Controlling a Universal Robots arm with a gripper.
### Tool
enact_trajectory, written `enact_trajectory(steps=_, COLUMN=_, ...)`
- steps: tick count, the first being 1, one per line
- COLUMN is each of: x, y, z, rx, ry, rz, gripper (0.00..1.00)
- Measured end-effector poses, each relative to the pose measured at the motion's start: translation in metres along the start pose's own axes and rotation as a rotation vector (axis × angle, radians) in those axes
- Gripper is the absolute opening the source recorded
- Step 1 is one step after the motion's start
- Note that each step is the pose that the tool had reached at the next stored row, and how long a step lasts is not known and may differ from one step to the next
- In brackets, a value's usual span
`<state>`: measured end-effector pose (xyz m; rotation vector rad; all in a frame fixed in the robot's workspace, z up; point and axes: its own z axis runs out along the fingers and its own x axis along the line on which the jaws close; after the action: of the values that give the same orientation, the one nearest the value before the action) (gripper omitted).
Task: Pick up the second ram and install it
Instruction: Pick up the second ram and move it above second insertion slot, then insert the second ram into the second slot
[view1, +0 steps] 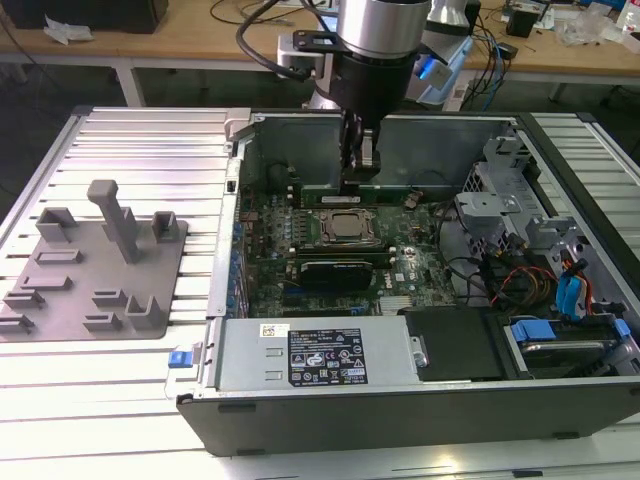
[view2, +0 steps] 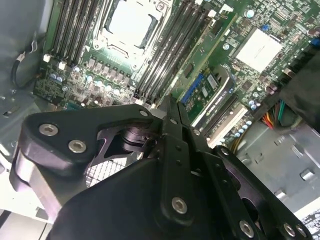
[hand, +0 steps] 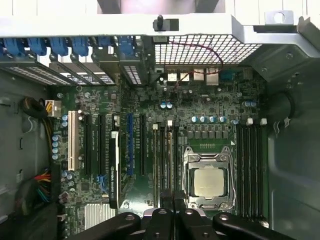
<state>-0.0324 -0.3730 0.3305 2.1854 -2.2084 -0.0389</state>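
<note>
In the exterior view the second ram (view1: 325, 195) is a thin green stick held in my gripper's fingers above the board, inside the open computer case. My gripper (view1: 363, 178) hangs straight down over it, fingertips at its top edge. In both wrist views the black fingers (hand: 165, 216) lie pressed together over the memory slots (hand: 165, 160) next to the socket (hand: 208, 181). The gripper (view2: 169, 104) points at the slot bank between the socket and the black card. The fingers pinch the stick.
A grey holder plate (view1: 100, 260) with upright blocks lies on the slatted table at the exterior view's left of the case. Inside the case are a black card (view1: 335, 272), the power supply (view1: 320, 355) at the front, and a drive cage with cables (view1: 500, 210) at the exterior view's right.
</note>
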Motion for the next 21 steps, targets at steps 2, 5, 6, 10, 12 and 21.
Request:
enact_trajectory(steps=2, x=-0.004, y=-0.0006, z=0.0061, rx=0.0, ry=0.0005, rz=0.0, gripper=0.09)
enact_trajectory(steps=5, x=-0.0074, y=-0.0008, z=0.0106, rx=0.0, ry=0.0003, rz=0.0, gripper=0.09)
enact_trajectory(steps=6, x=-0.0084, y=-0.0009, z=0.013, rx=0.0, ry=0.0003, rz=0.0, gripper=0.09)
enact_trajectory(steps=10, x=-0.0111, y=-0.0013, z=0.022, rx=0.0, ry=0.0005, rz=0.0, gripper=0.09)
enact_trajectory(steps=12, x=-0.0111, y=-0.0013, z=0.0222, rx=0.0, ry=0.0005, rz=0.0, gripper=0.09)
enact_trajectory(steps=21, x=-0.0112, y=-0.0013, z=0.0234, rx=0.0, ry=0.0004, rz=0.0, gripper=0.09)
